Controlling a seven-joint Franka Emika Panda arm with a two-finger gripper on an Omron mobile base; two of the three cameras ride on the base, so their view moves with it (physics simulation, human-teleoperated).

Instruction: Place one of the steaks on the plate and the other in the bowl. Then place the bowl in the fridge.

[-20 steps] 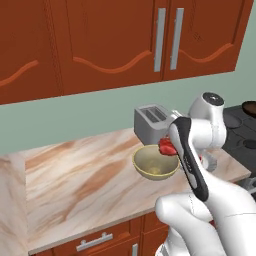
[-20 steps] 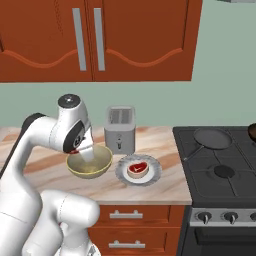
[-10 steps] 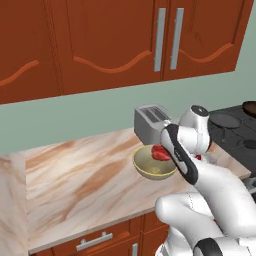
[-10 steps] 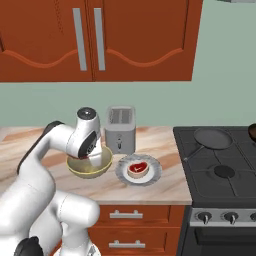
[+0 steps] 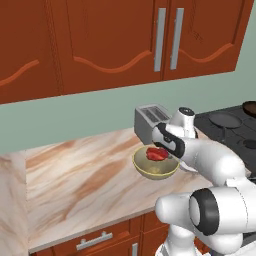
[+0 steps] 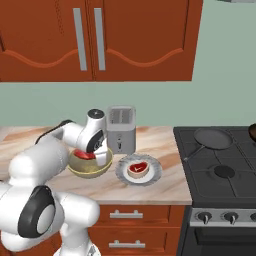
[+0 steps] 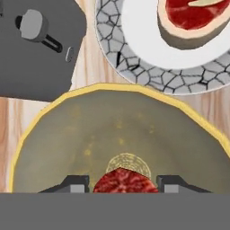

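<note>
A red steak (image 5: 156,153) sits over the olive bowl (image 5: 154,167), beside the grey toaster (image 5: 152,120) on the counter (image 5: 75,175)

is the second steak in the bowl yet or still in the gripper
Still in the gripper: the hand view shows the steak between its fingertips, above the bowl. Whether it touches the bottom cannot be told. The other steak lies on the plate.

On the tabletop (image 6: 165,186), the bowl (image 6: 90,167) is set just left of the plate (image 6: 139,170), in front of the toaster (image 6: 121,128). One steak (image 6: 138,168) is laid on the plate; the other steak (image 5: 156,154) is held over the bowl.
</note>
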